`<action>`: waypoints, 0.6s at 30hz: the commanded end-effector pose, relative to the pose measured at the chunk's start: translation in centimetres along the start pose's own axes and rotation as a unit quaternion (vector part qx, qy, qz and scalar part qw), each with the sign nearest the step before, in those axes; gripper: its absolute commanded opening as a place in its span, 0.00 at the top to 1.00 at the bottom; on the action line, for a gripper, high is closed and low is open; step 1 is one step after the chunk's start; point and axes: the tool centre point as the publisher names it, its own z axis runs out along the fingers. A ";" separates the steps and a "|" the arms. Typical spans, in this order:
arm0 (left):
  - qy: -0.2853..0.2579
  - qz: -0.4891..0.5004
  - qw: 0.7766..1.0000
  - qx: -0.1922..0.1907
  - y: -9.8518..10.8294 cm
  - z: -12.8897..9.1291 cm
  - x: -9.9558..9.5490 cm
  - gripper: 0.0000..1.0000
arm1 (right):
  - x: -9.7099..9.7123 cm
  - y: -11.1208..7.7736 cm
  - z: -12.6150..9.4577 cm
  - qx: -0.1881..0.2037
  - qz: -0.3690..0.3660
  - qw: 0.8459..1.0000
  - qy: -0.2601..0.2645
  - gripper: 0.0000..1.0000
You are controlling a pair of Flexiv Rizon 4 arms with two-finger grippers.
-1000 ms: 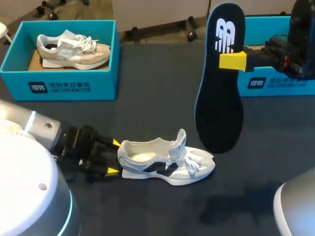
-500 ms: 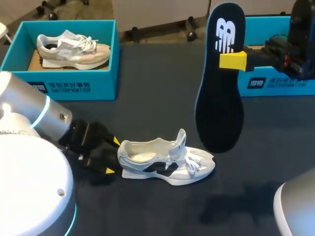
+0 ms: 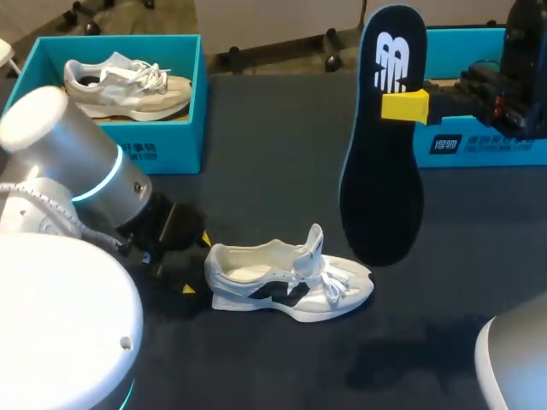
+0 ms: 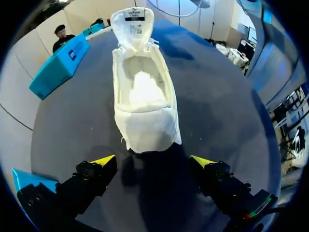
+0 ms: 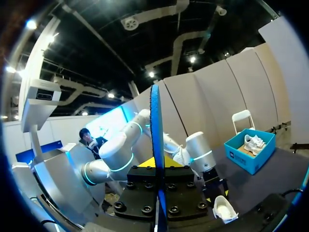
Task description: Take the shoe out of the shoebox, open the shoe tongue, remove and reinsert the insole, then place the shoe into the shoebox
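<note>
left pincer point(image 4: 152, 162): wide, backed off shoe point(image 4: 142, 96) heel, arm swung round
right pincer point(image 3: 403, 106): still clamping insole point(image 3: 382, 171) up high
next: reinsert insole, probably

High rear overview, two wrist cameras; common shoe point(image 3: 291, 286)

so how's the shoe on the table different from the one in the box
The shoe on the table has its tongue pulled up and a black side mark; the shoe in the box has its tongue down and greyer sides. Both are pale sneakers, toes pointing right.
</note>
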 end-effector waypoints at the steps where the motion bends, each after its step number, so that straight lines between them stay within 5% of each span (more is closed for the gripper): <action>1: 0.017 -0.012 0.991 -0.135 -0.6 0.1 -0.7 0.00 | -0.4 0.3 0.4 0.003 0.001 1.000 0.002 1.00; 18: -0.008 -0.026 0.983 -0.182 -2.0 -0.1 -0.5 0.00 | -0.4 0.3 0.4 0.003 0.001 1.000 0.002 1.00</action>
